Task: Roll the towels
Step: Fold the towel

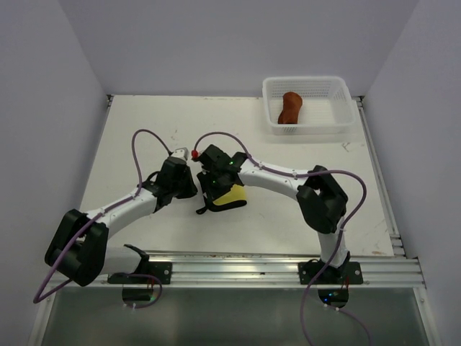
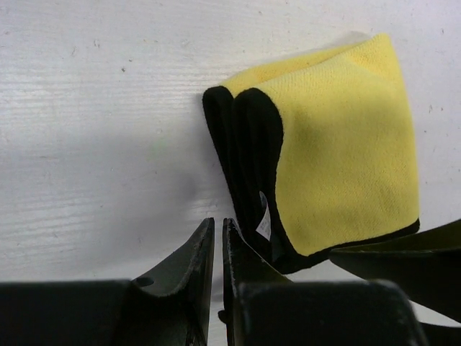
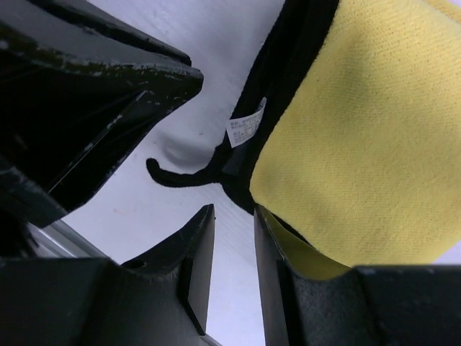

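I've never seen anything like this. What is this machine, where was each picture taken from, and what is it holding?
Two robot arms are bolted to a white table. One picture looks down from above; the other two come from cameras on the wrists, so the dark prongs are each gripper's fingers. A folded yellow towel lies between them. The left gripper is shut, empty, beside it. The right gripper is at the towel's edge; whether it grips is unclear. A rust-brown towel sits in the white basket at the far right.

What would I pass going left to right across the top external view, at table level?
left end effector → yellow towel → rust-brown towel, lying in the white basket
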Action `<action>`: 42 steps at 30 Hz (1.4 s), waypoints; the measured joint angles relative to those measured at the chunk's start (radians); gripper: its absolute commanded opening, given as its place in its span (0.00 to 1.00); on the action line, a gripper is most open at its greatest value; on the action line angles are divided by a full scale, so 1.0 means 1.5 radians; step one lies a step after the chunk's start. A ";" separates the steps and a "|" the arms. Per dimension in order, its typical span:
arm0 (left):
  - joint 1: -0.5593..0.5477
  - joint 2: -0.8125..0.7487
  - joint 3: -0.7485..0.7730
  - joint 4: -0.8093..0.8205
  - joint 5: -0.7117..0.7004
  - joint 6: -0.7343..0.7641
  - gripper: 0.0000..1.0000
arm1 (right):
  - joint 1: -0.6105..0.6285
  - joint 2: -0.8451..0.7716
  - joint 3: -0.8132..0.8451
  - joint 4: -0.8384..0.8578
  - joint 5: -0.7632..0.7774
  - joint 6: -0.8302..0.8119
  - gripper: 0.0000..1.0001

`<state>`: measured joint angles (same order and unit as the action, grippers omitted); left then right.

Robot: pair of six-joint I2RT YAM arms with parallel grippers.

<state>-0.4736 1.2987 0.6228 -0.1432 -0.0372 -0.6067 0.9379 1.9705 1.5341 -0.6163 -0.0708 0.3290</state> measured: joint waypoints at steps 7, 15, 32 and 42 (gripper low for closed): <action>0.000 -0.003 0.000 0.000 0.005 -0.001 0.13 | 0.001 0.047 0.000 0.012 0.007 0.006 0.31; 0.000 -0.021 -0.009 0.000 0.005 -0.001 0.13 | 0.001 0.077 0.000 0.018 0.021 0.013 0.11; 0.000 -0.022 -0.032 0.027 0.029 -0.004 0.13 | 0.000 0.064 0.020 -0.008 0.035 0.018 0.08; 0.000 0.054 -0.073 0.115 0.078 -0.034 0.07 | 0.000 0.056 0.034 -0.007 0.019 0.028 0.08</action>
<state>-0.4736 1.3804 0.5133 0.0288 0.0803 -0.6575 0.9379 2.0548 1.5856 -0.6262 -0.0429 0.3714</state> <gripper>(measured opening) 0.075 0.081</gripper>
